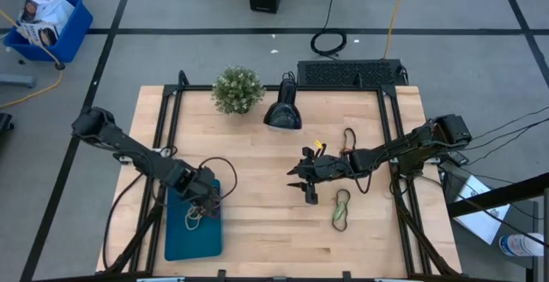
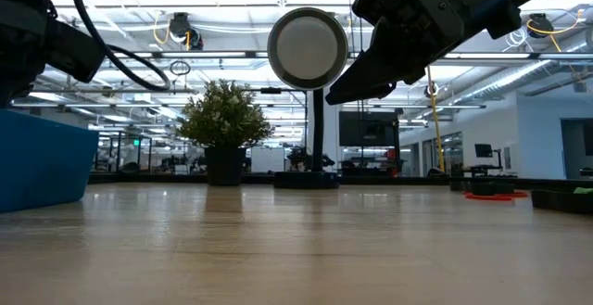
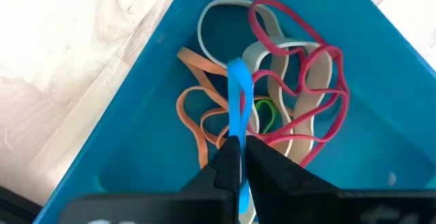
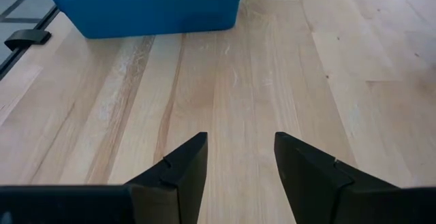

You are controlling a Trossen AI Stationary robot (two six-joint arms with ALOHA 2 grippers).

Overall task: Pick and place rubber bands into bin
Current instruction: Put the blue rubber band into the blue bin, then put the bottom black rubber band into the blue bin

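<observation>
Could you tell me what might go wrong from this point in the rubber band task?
The left gripper is shut on the blue band over the bin; on release the band might cling to the jaws and be dragged out again. The bands already inside lie tangled beneath and could snag. The right gripper, jaws open, hovers over bare table; the green band lies to one side, so a straight descent would probably miss it.
</observation>
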